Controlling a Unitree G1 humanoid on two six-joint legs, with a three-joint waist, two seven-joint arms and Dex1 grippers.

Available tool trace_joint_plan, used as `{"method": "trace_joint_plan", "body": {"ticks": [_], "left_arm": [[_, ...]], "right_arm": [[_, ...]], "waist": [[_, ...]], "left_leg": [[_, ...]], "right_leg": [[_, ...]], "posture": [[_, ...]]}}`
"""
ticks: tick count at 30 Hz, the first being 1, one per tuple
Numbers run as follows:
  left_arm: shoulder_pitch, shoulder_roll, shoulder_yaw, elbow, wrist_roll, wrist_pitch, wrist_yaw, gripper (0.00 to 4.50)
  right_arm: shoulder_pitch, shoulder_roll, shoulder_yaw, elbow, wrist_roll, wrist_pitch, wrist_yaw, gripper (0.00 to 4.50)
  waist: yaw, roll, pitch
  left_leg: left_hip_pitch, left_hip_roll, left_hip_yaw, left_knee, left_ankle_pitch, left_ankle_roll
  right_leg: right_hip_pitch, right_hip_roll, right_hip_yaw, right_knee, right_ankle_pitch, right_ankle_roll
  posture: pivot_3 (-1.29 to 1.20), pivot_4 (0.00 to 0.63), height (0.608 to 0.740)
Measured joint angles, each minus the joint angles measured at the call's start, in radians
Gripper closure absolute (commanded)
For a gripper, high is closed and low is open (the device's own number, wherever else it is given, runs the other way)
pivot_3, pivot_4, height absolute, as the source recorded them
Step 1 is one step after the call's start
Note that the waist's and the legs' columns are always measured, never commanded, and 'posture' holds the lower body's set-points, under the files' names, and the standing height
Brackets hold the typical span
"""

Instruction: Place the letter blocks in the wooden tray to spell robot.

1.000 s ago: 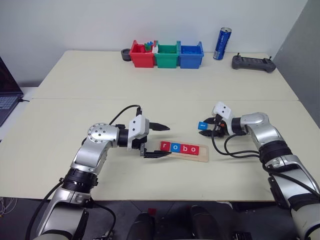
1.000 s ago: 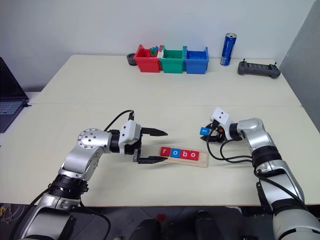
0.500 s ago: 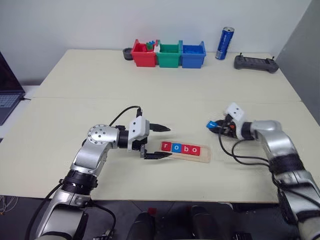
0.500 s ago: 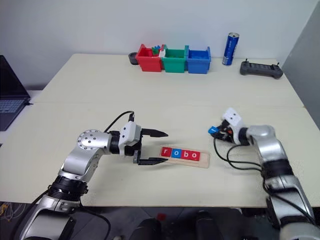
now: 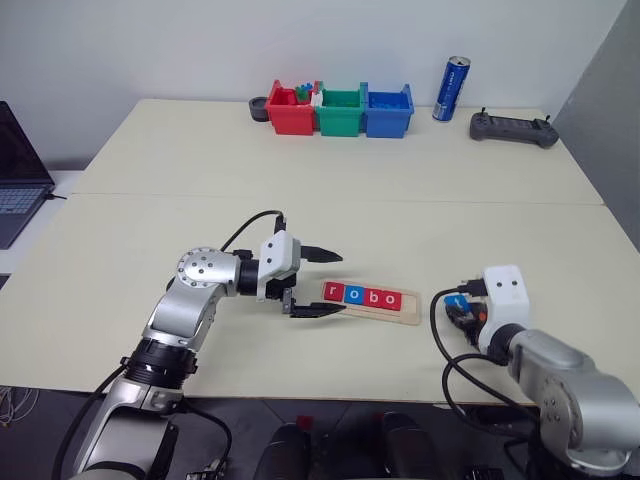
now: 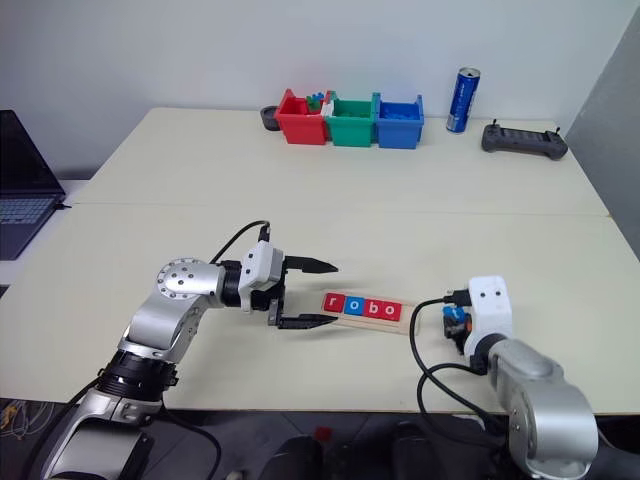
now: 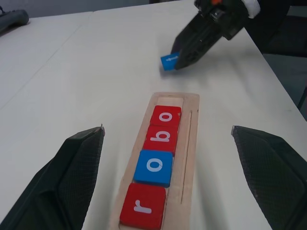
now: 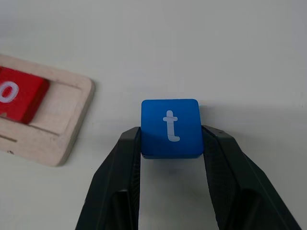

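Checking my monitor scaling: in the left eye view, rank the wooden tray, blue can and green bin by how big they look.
1. Wooden tray, the longest, though it lies nearest the camera, which flatters it.
2. Green bin.
3. Blue can; about as tall as the bin but far narrower. Both stand at the table's far edge, so that comparison is fair.

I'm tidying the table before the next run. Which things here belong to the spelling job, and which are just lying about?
Belong:
- long pale wooden tray
- four flat square letter tiles r, o, b, o in it
- blue square t tile, held in the right gripper

Lying about:
- red, green and blue plastic bins
- blue drinks can
- dark handheld controller
- laptop
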Motion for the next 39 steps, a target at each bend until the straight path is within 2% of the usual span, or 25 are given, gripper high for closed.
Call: {"method": "trace_joint_plan", "body": {"ticks": [10,11,18,23,27,31,32,35,37,39], "left_arm": [[-0.012,-0.016,-0.001,0.033,0.002,-0.006,-0.010,0.00],[-0.012,-0.016,-0.001,0.033,0.003,-0.006,-0.009,0.00],[-0.012,-0.011,-0.001,0.033,0.007,-0.007,0.000,0.00],[-0.012,-0.008,0.000,0.033,0.010,-0.010,0.001,0.00],[-0.013,-0.008,0.000,0.035,0.012,-0.014,0.001,0.00],[-0.027,-0.013,-0.001,0.053,0.016,-0.024,0.000,0.00],[-0.029,-0.014,-0.001,0.058,0.017,-0.028,-0.001,0.00],[-0.033,-0.016,-0.003,0.069,0.020,-0.033,-0.004,0.00],[-0.033,-0.018,-0.003,0.076,0.021,-0.033,-0.004,0.00],[-0.034,-0.022,-0.005,0.075,0.021,-0.033,-0.004,0.00]], "right_arm": [[-0.011,0.072,-0.005,0.015,-0.012,-0.005,-0.090,3.04],[-0.014,0.080,-0.009,0.021,-0.012,-0.007,-0.092,2.30],[-0.064,0.076,-0.029,0.059,0.016,-0.006,-0.074,0.05],[-0.211,0.025,-0.069,0.079,0.020,0.001,-0.068,0.05],[-0.400,-0.105,-0.075,0.150,0.053,-0.057,-0.020,0.05],[-0.396,-0.280,-0.031,0.275,0.148,-0.327,0.194,0.05],[-0.359,-0.335,-0.009,0.303,0.175,-0.425,0.280,0.05],[-0.138,-0.571,0.081,0.414,0.222,-0.862,0.657,0.05],[-0.062,-0.637,0.113,0.523,0.238,-1.050,0.822,0.05],[-0.049,-0.684,0.115,0.632,0.252,-1.177,0.932,0.05]], "waist": [[-0.002,0.000,-0.001],[-0.002,-0.001,-0.001],[-0.002,-0.001,-0.001],[-0.005,0.000,0.000],[-0.004,0.000,0.000],[-0.001,-0.001,0.000],[0.000,-0.001,0.000],[0.008,-0.002,0.001],[0.004,-0.003,0.001],[-0.004,-0.003,0.002]], "left_leg": [[0.003,0.001,0.000,0.000,0.000,0.000],[0.004,0.001,0.000,0.000,0.000,0.000],[0.005,0.000,0.001,0.000,0.000,0.000],[0.005,0.001,0.002,-0.001,0.000,0.000],[0.005,0.001,0.001,-0.002,0.000,0.000],[0.003,0.000,0.001,-0.002,0.000,0.001],[0.002,0.000,0.001,-0.002,0.000,0.001],[-0.001,-0.001,0.000,-0.001,-0.001,0.001],[-0.002,-0.002,0.001,0.000,-0.001,0.001],[0.001,-0.002,0.004,0.001,-0.001,0.001]], "right_leg": [[0.002,0.000,0.000,0.000,0.000,0.000],[0.003,0.000,0.000,0.000,0.000,0.000],[0.003,0.000,0.001,0.000,0.000,0.000],[0.002,0.000,0.001,0.000,0.000,0.000],[0.002,0.000,0.000,0.000,0.000,0.000],[0.002,0.000,0.000,-0.003,0.000,0.000],[0.003,0.000,0.000,-0.003,0.000,0.000],[0.003,-0.002,-0.002,-0.007,-0.001,0.001],[0.003,-0.003,-0.001,-0.006,-0.001,0.002],[0.003,-0.003,0.002,-0.003,0.000,0.002]], "posture": [[0.00,0.150,0.740],[0.00,0.150,0.740],[0.00,0.150,0.740],[0.00,0.150,0.740],[0.00,0.150,0.740],[0.00,0.150,0.740],[0.00,0.150,0.740],[0.00,0.150,0.740],[0.00,0.150,0.740],[0.00,0.150,0.740]]}}
